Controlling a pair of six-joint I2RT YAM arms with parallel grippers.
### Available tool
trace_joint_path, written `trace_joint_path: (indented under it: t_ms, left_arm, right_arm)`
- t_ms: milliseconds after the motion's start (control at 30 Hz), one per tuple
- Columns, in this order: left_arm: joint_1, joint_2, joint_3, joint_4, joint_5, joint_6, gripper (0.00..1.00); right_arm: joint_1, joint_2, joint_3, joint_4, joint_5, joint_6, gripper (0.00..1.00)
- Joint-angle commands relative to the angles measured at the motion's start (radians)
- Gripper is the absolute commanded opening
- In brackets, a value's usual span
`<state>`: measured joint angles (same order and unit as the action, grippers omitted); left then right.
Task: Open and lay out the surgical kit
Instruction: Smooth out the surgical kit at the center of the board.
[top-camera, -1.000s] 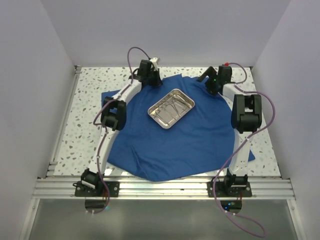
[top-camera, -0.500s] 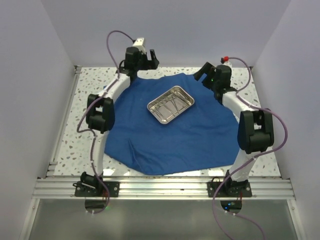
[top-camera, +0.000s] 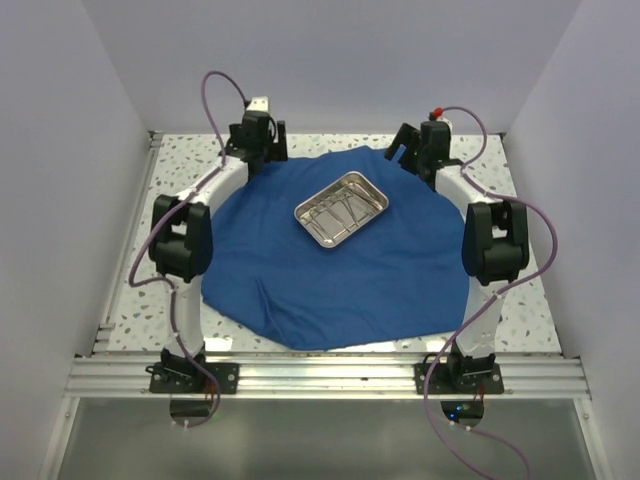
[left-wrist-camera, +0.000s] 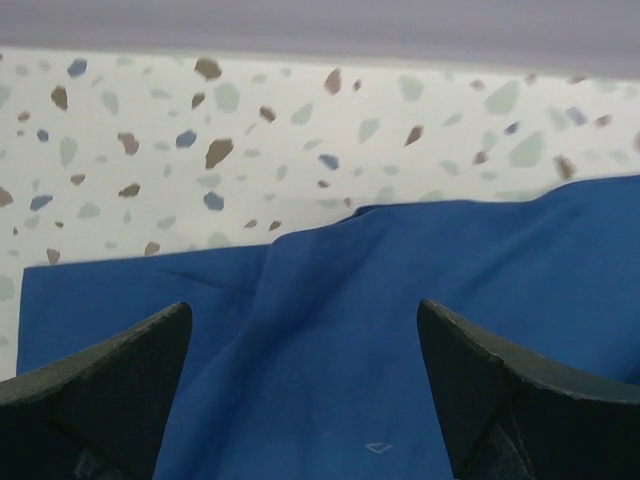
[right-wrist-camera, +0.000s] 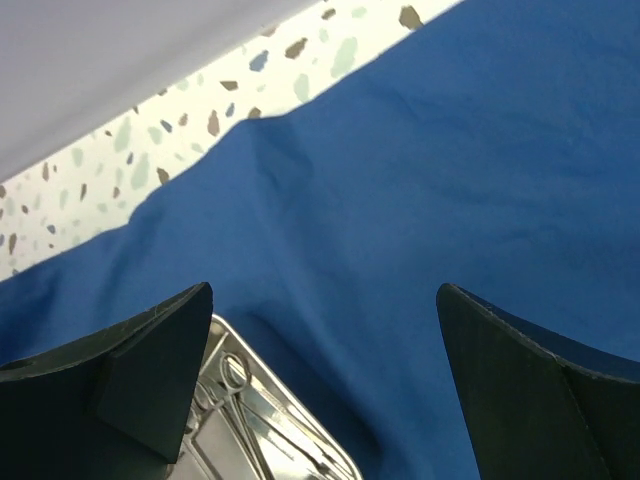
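The royal-blue cloth (top-camera: 330, 275) lies spread over the middle of the table. The shiny steel tray (top-camera: 342, 208) sits on it, slim silver instruments (top-camera: 338, 215) inside. My left gripper (top-camera: 264, 150) hovers over the cloth's far left edge. In the left wrist view it (left-wrist-camera: 303, 310) is open above a creased fold of the cloth (left-wrist-camera: 330, 300), with nothing between its fingers. Above the far right edge my right gripper (top-camera: 407, 148) is also open. In its own view it (right-wrist-camera: 322, 292) is empty, with the tray (right-wrist-camera: 262, 425) and a ring handle (right-wrist-camera: 234, 372) at the lower left.
A speckled terrazzo tabletop (top-camera: 180, 170) shows around the cloth, with white walls on three sides. An aluminium rail (top-camera: 320, 375) carrying both arm bases runs along the near edge. Purple cables loop from each arm.
My left gripper has opened, let go of the cloth and swung left along the back edge. The right arm has lifted its gripper. The cloth's outline has pulled in from the rail and near right.
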<state>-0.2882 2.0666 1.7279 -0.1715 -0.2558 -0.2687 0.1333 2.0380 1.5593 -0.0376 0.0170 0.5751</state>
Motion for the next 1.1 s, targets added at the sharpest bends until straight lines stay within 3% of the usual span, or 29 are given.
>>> trace_joint_path:
  t_ms: [0, 233, 333, 367, 400, 433, 633, 767, 867, 900, 933, 967, 1000, 1067]
  left_arm:
    - [0.021, 0.136, 0.091, -0.129, -0.109, 0.045, 0.97]
    - [0.026, 0.236, 0.111, -0.129, -0.195, 0.056, 0.95]
    - [0.030, 0.280, 0.145, -0.166, -0.184, 0.056, 0.52]
    - [0.032, 0.289, 0.153, -0.172, -0.189, 0.049, 0.24]
    - [0.032, 0.300, 0.166, -0.183, -0.194, 0.048, 0.09]
    - [0.034, 0.323, 0.179, -0.189, -0.195, 0.045, 0.00]
    - [0.046, 0.427, 0.335, -0.238, -0.198, 0.051, 0.00]
    - [0.053, 0.575, 0.667, -0.331, -0.168, 0.074, 0.00]
    - [0.060, 0.632, 0.721, -0.320, -0.129, 0.082, 0.00]
    - [0.060, 0.604, 0.696, -0.256, -0.135, 0.079, 0.03]
    - [0.060, 0.586, 0.673, -0.232, -0.138, 0.072, 0.12]
    - [0.060, 0.564, 0.647, -0.211, -0.137, 0.062, 0.65]
    - [0.060, 0.502, 0.578, -0.168, -0.140, 0.057, 0.99]
    - [0.061, 0.423, 0.450, -0.126, -0.170, 0.051, 1.00]
  right_arm:
    - [-0.004, -0.032, -0.007, 0.004, 0.024, -0.017, 0.99]
    - [-0.014, -0.056, -0.050, 0.019, 0.029, -0.024, 0.99]
    - [-0.023, -0.064, -0.068, 0.027, 0.024, -0.017, 0.99]
    - [-0.026, -0.064, -0.074, 0.027, 0.020, -0.014, 0.99]
    - [-0.029, -0.064, -0.079, 0.030, 0.018, -0.011, 0.99]
    - [-0.031, -0.067, -0.084, 0.033, 0.015, -0.011, 0.99]
    - [-0.050, -0.068, -0.110, 0.061, 0.006, 0.002, 0.99]
    - [-0.066, -0.071, -0.113, 0.067, 0.003, 0.005, 0.99]
    - [-0.069, -0.075, -0.110, 0.068, 0.008, 0.002, 0.99]
    - [-0.072, -0.072, -0.108, 0.070, 0.008, -0.001, 0.99]
    - [-0.072, -0.068, -0.107, 0.070, 0.006, -0.003, 0.99]
    - [-0.073, -0.067, -0.099, 0.068, 0.005, -0.004, 0.99]
    - [-0.074, -0.062, -0.097, 0.065, 0.003, -0.007, 0.99]
    - [-0.075, -0.058, -0.096, 0.065, 0.000, -0.009, 0.99]
